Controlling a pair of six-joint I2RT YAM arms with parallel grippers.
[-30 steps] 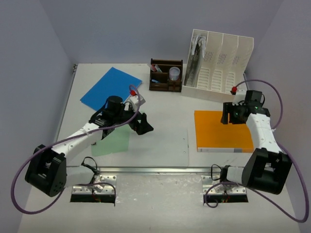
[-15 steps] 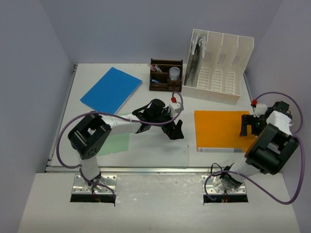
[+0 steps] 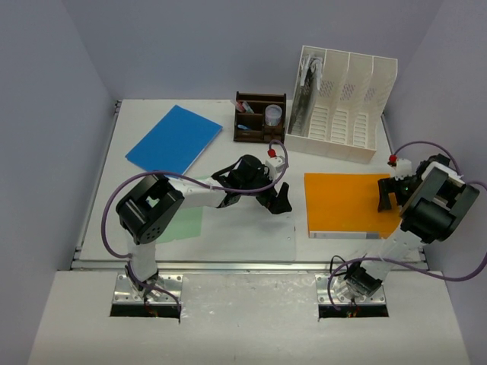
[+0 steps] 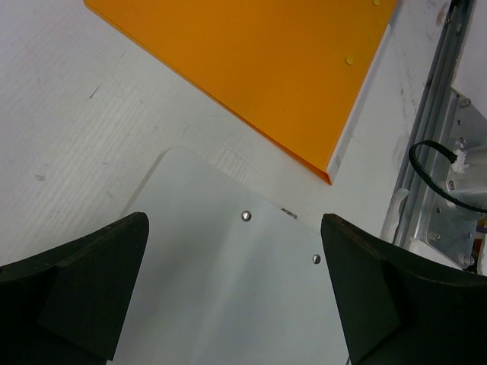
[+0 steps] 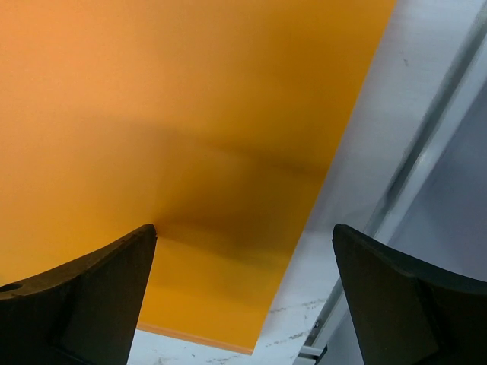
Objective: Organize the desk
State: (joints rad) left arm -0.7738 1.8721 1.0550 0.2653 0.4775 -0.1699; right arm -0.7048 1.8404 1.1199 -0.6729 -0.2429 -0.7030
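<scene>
The desk [image 3: 319, 163] is a white tabletop with a metal rail [image 4: 434, 114] along its near edge. My left gripper [image 3: 280, 199] hangs open above the right corner of a white folder [image 3: 243, 228]. In the left wrist view the folder [image 4: 228, 304], with two rivets, lies between the black fingers [image 4: 76, 289], untouched. An orange book [image 3: 342, 205] lies flat at the right. My right gripper [image 3: 386, 198] stands open over its right edge. In the right wrist view my right gripper [image 5: 243, 296] spans the orange book [image 5: 167, 114] and bare desk [image 5: 380, 152].
A blue book [image 3: 175, 139] lies at the back left, and a green sheet [image 3: 179, 222] sticks out from under the white folder. A dark wooden pen organizer [image 3: 259, 118] and a white slotted file rack [image 3: 342, 103] stand at the back.
My left arm has swung right, from over the green sheet to the folder's right corner. My right gripper has moved to the orange book's right edge and opened wider.
</scene>
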